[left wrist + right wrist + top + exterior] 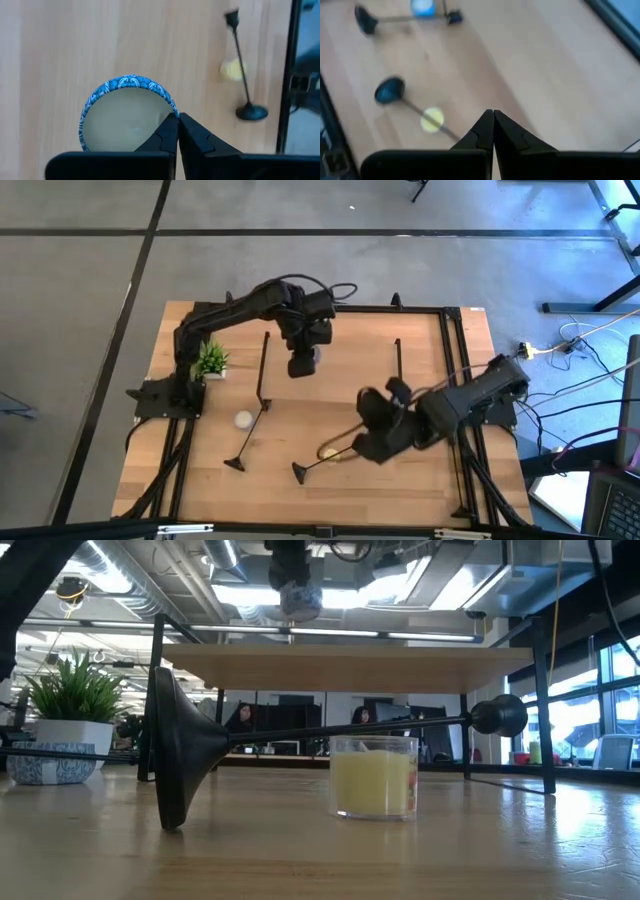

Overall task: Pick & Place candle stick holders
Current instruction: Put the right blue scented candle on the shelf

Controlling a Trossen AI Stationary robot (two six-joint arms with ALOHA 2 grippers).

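Two black candlesticks lie on the table. One has its base rim on the wood, and its stem crosses the top of a yellow candle jar. The other lies to its left beside a small white candle. A third candlestick shows at the table's right side. My left gripper is raised over the table's middle, shut on a blue-rimmed white candle. My right gripper is shut and empty, above the cup end of the first candlestick. My left gripper pinches the wall of the blue-rimmed candle at one spot on its rim between its two fingertips. The fingers come from above and point down. The candle is lifted clear, high above the table, and hangs below the fingers.
A wooden shelf top on black legs spans the scene. A small potted plant stands at the left. Another blue-patterned candle sits near it. Cables lie off the table's right edge.
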